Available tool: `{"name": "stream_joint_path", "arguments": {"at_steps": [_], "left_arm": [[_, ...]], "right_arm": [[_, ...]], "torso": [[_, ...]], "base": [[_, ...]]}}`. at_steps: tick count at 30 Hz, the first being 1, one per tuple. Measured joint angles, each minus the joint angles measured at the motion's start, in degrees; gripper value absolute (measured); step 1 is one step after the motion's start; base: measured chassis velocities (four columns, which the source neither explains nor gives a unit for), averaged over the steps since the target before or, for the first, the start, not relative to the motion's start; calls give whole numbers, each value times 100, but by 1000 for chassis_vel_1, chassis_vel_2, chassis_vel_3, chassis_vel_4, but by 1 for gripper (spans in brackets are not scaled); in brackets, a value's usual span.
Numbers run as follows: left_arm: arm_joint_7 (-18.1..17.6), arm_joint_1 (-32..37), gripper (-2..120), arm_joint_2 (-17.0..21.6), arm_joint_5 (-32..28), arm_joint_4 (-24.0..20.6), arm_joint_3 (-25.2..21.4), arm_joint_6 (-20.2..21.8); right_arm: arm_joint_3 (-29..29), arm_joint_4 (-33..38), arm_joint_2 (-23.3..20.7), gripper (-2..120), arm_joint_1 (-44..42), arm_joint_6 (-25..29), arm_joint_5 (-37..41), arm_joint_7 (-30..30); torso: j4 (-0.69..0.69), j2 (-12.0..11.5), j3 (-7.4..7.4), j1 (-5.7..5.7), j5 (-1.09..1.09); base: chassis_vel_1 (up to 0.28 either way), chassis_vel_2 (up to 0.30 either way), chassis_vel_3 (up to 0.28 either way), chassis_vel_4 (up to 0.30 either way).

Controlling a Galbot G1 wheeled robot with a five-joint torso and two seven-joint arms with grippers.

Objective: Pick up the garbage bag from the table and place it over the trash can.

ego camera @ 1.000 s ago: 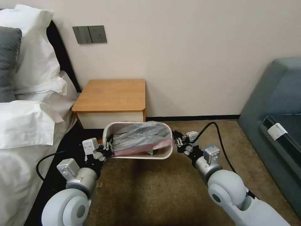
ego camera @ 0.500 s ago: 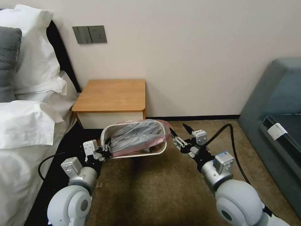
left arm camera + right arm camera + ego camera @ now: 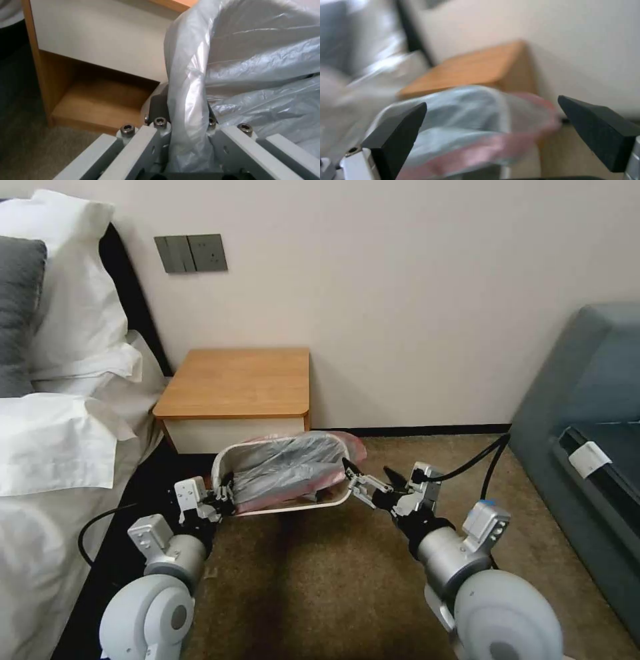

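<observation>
My left gripper (image 3: 225, 495) is clamped on the bag (image 3: 287, 470) at the bin (image 3: 225, 461) rim, right gripper (image 3: 369, 481) wide & empty just beside the far end: risk is the loose pink rim there slipping back in if left tugs.

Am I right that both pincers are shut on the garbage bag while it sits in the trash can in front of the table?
Not quite: only the left pincer is shut on the garbage bag. The right pincer is open and clear of it, as the right wrist view shows. The bag does sit in the trash can in front of the table.
</observation>
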Motion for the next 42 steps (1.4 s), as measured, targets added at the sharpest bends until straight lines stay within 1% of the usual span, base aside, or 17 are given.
{"name": "stream_joint_path", "arguments": {"at_steps": [1,2,3,4,6,7,8,11,12,15,16,19,23,29,32,35,42], "left_arm": [[0,-4,3,4,0,1,0,0],[1,-6,3,11,-1,5,8,0],[1,-6,3,16,1,5,19,4],[1,-6,3,16,1,5,19,4],[8,6,3,37,39,1,48,14],[12,17,3,47,63,-12,54,18],[12,17,3,47,63,-12,54,18],[35,55,3,91,143,-52,81,30],[35,55,3,91,143,-52,81,30],[56,48,3,98,281,-52,118,33],[56,48,3,98,281,-52,118,33],[64,14,3,76,389,-8,143,35],[71,1,3,52,462,27,156,35],[89,18,3,68,537,26,162,28],[110,40,3,73,600,-14,166,21],[138,94,3,65,689,-55,166,2],[143,115,3,64,700,-120,154,-2]], "right_arm": [[33,-20,-136,100,46,-14,-197,-387],[50,-89,-451,100,211,-12,-492,-980],[38,-184,-724,100,376,33,-736,-1378],[38,-184,-724,100,376,33,-736,-1378],[-49,-436,-1247,100,813,170,-1273,-2053],[-100,-553,-1438,100,1004,233,-1462,-2240],[-100,-553,-1438,100,1004,233,-1462,-2240],[-315,-1010,-2059,100,1722,433,-1917,-2724],[-315,-1010,-2059,100,1722,433,-1917,-2724],[-502,-1336,-2489,100,2278,638,-2217,-3111],[-502,-1336,-2489,100,2278,638,-2217,-3111],[-835,-1464,-2929,100,2822,788,-2057,-3501],[-1155,-1462,-3162,100,3093,873,-1774,-3696],[-1482,-1473,-3188,98,3338,885,-1629,-3722],[-1736,-1545,-3162,94,3601,858,-1632,-3705],[-2069,-1606,-3126,80,3967,799,-1628,-3693],[-2357,-1621,-3098,74,4246,750,-1666,-3735]], "torso": [[0,0,0,0,0],[0,0,0,0,1],[1,0,0,0,0],[1,0,0,0,0],[0,0,0,0,0],[2,0,1,0,0],[2,0,1,0,0],[2,0,1,0,1],[2,0,1,0,1],[1,0,1,0,1],[1,0,1,0,1],[1,0,1,0,0],[1,0,1,0,-1],[0,0,0,0,0],[1,0,1,0,1],[1,0,1,0,0],[2,-1,0,0,0]], "base": [[0,0,0,0],[0,0,0,0],[0,0,0,0],[0,0,0,0],[0,0,0,0],[0,0,0,0],[0,0,0,0],[0,0,0,0],[0,0,0,0],[0,0,0,0],[0,0,0,0],[0,0,0,0],[0,0,0,0],[0,0,0,0],[0,0,0,0],[0,0,0,0],[0,0,0,0]]}}
